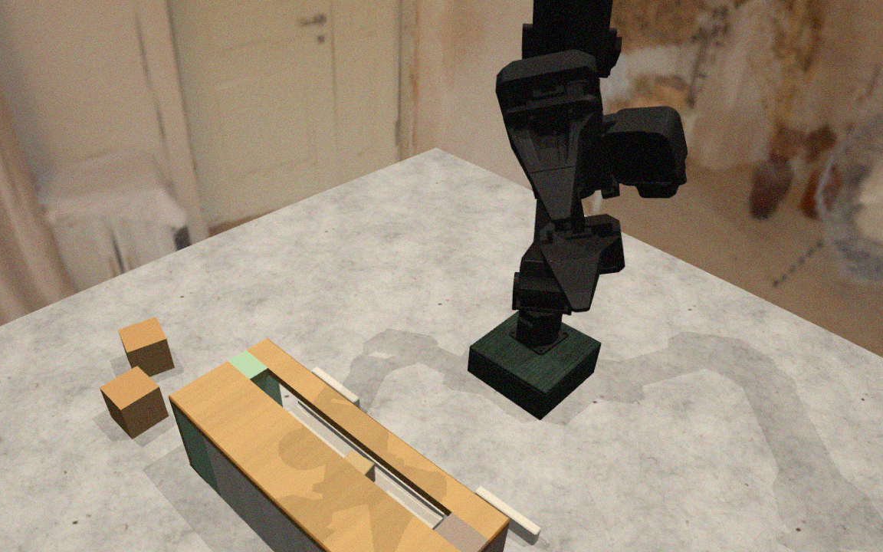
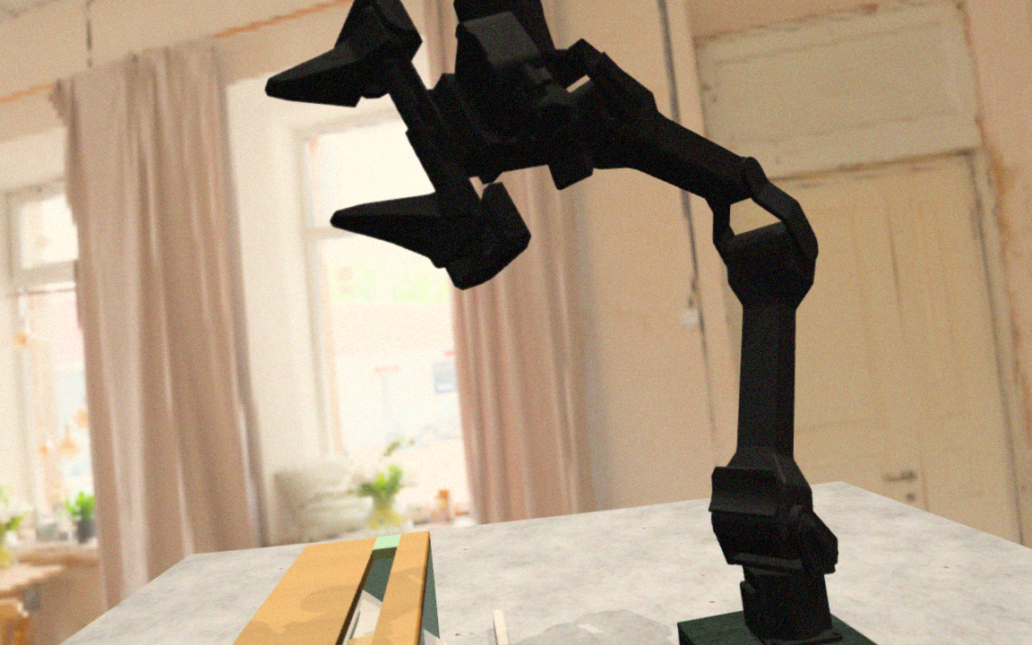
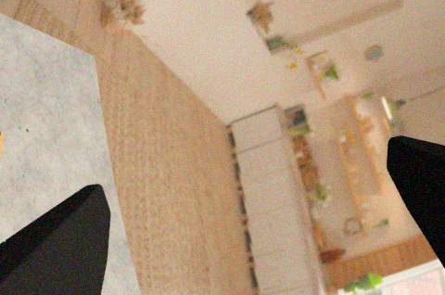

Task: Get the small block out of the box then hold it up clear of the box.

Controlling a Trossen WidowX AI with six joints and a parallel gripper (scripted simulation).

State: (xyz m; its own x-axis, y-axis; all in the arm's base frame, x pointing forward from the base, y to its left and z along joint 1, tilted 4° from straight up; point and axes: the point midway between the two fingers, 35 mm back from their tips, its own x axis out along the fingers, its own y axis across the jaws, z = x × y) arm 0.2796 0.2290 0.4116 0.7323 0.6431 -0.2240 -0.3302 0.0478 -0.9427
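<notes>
The small tan block (image 1: 360,463) shows through the long top slot of the wooden box (image 1: 259,439) (image 2: 303,589), inside it, about two thirds along from the green end (image 1: 247,363) (image 2: 385,543) toward the grey-brown end (image 1: 458,532). The shelf under the block is mostly hidden by the lid. My gripper (image 1: 572,266) (image 2: 300,152) (image 3: 251,177) is open and empty, high above the table and the box, its fingers pointing roughly sideways. The wrist view shows neither the block nor the slot.
Two larger wooden cubes, one farther back (image 1: 148,348) and one nearer (image 1: 134,405), stand on the table (image 1: 637,453) (image 3: 51,114) beyond the green end. Two pale bars (image 1: 336,386) (image 1: 507,514) lie along the box's arm side. The dark arm base (image 1: 533,374) stands on that side.
</notes>
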